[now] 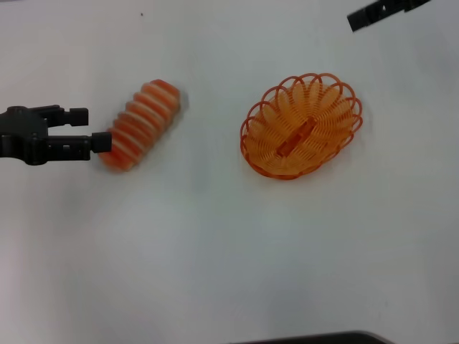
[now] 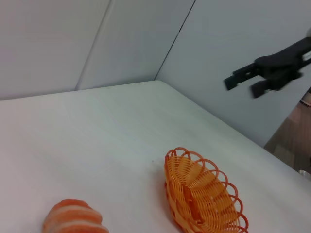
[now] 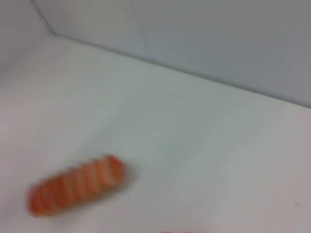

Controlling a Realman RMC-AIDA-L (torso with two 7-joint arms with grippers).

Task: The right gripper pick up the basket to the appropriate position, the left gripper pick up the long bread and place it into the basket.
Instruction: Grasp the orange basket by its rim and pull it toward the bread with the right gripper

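So the left gripper (image 1: 95, 127) comes in from the left edge of the head view, up over the white table (image 1: 215, 251), with its two black fingers spread apart, one finger (image 1: 75, 113) a bit short of the bread and the other finger (image 1: 97, 142) reaching out above the near end of it, not touching it, and it isn't pinching anything. There's exactly one long bread (image 1: 141, 123), a striped orange and cream loaf, lying flat on the table on a diagonal, its lower end below that fingertip and its other end pointing up and away to the right. Further out to the right, well apart from the bread, sits the one basket (image 1: 302, 126), an oval orange wire thing with a scalloped rim, upright on the table, holding no bread. Then way off at the top right corner is the right gripper (image 1: 356, 21), up above the table and clear of the basket, holding nothing; in the left wrist view its two fingers (image 2: 238, 81) look parted. That's two grippers, one loaf, one basket, and the right wrist view just shows the loaf (image 3: 75, 184) alone on the table
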